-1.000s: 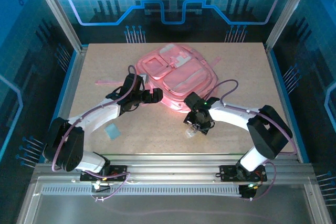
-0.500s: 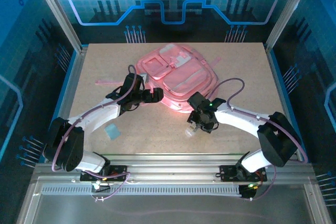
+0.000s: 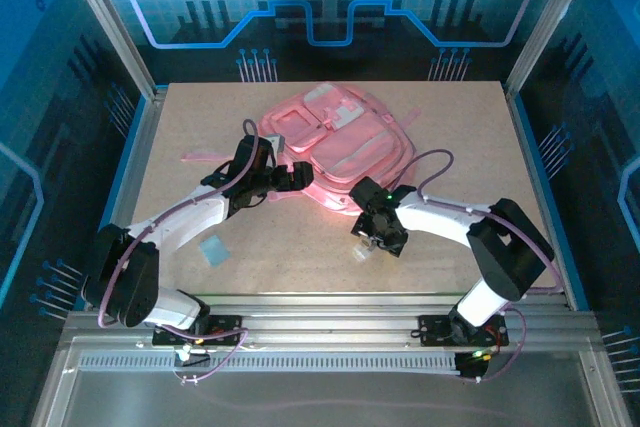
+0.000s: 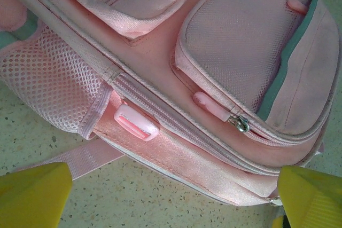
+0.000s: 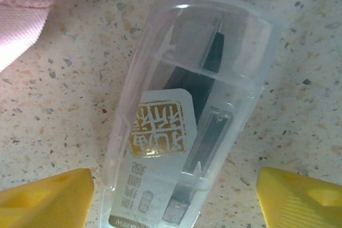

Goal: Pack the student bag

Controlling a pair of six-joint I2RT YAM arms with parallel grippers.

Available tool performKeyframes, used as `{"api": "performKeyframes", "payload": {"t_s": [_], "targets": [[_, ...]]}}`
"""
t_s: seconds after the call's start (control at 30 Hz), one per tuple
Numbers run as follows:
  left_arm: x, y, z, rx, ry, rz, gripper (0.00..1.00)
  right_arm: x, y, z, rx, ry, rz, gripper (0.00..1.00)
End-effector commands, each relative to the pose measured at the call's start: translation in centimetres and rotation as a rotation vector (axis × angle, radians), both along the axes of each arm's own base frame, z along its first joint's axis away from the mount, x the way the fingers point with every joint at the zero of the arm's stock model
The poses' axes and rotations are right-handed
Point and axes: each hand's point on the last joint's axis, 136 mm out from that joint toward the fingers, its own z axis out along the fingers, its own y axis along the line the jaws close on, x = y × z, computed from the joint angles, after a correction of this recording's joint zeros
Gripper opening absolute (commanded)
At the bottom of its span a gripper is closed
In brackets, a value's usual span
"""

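Two grippers are gaping: left gripper [image 4: 171,198] is hanging wide over the large soft pink fabric backpack [image 3: 345,147], lying flat below it, long axis slanting across its jaws; right gripper [image 5: 171,196] is straddling a clear plastic case [image 5: 181,110]

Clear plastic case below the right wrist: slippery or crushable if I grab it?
The clear rounded plastic case looks smooth and glossy, so probably slippery. Its thin see-through walls may flex when squeezed. Lying flat on the speckled table, it seems unlikely to roll.
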Motion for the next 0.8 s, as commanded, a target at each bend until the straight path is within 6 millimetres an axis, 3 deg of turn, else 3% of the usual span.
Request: {"api": "performKeyframes", "payload": {"t_s": [0.0, 0.2, 0.4, 0.6, 0.77], "targets": [[0.0, 0.1, 1.2, -0.007, -0.028, -0.003, 0.99, 0.0, 0.0, -0.4, -0.046, -0.002, -0.02, 0.74], [0.0, 0.3, 1.5, 0.006, -0.042, 0.0, 0.99, -0.2, -0.5, -0.7, -0.086, 0.007, -0.006, 0.54], [0.1, -0.2, 2.0, 0.015, -0.053, -0.03, 0.99, 0.4, -1.0, 1.8, -0.07, -0.068, 0.037, 0.43], [0.3, -3.4, 3.3, 0.168, -0.117, -0.164, 0.99, 2.7, -3.2, 6.3, -0.056, -0.213, 0.114, 0.4], [1.5, -7.2, 4.2, 0.248, -0.15, -0.271, 0.99, 5.2, -7.5, 9.6, -0.131, -0.304, 0.144, 0.42]]}}
